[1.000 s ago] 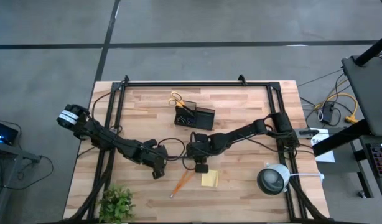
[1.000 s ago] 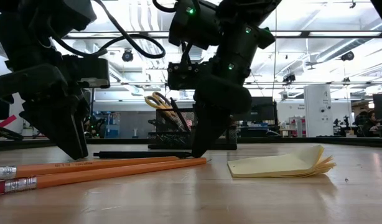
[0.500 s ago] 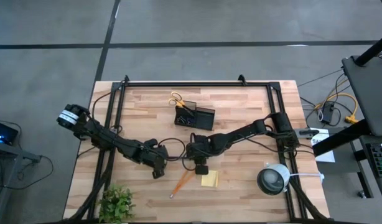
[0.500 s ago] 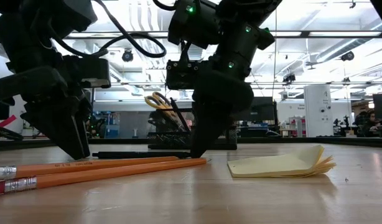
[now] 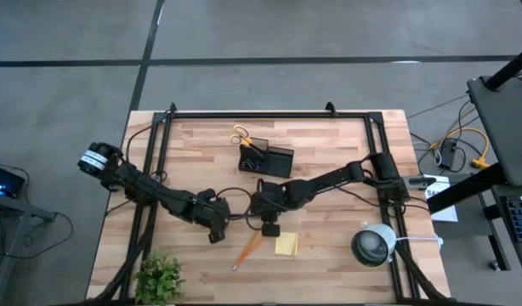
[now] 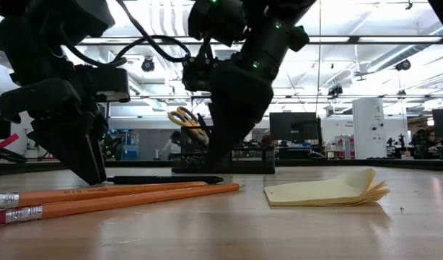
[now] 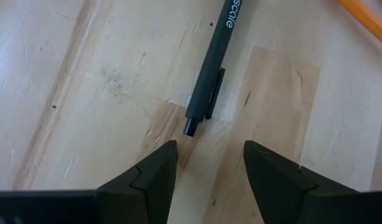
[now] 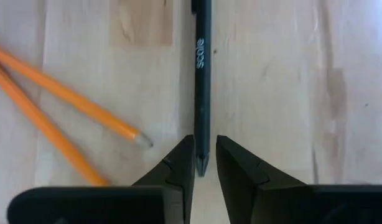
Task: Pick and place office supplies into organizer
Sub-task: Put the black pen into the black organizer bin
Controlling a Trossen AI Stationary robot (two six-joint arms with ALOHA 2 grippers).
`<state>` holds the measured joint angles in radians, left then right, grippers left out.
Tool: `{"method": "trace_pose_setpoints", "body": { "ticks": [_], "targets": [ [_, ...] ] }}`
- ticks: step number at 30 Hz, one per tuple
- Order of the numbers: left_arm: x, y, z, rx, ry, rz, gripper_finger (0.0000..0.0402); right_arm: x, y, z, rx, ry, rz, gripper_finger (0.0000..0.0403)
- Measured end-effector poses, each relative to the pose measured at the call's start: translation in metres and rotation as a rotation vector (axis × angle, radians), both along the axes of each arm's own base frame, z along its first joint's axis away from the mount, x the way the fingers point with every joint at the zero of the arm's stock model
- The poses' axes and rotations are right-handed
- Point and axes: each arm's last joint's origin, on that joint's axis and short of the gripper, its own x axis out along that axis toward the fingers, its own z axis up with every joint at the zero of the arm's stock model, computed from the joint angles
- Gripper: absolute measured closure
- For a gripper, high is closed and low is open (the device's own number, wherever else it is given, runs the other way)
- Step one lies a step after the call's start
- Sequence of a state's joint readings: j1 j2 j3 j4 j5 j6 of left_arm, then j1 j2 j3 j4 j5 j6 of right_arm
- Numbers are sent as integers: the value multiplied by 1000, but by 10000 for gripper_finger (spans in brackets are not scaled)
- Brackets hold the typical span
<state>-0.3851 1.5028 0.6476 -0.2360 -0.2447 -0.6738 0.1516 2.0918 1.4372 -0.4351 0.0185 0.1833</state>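
two dark cabled arms, tapered black claws

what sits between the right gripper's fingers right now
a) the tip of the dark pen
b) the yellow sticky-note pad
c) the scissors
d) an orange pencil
a: in the right wrist view the right gripper has its fingers close on either side of the tip of the dark pen, which lies on the table, while the orange pencils lie off to one side.
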Motion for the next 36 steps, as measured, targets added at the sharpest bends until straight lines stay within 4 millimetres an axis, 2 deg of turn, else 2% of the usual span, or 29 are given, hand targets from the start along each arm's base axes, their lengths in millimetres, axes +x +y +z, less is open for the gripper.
{"method": "trace_pose_setpoints", "body": {
  "ticks": [12,22,36],
  "targets": [
    [1,0,0,-2,-8,-1,228,1,0,-18,33,55,18,350],
    [1,1,0,12,-7,-23,228,3,-6,-21,34,51,3,383],
    [6,8,6,121,-31,-86,228,-1,-10,-28,24,65,0,388]
  ]
}}
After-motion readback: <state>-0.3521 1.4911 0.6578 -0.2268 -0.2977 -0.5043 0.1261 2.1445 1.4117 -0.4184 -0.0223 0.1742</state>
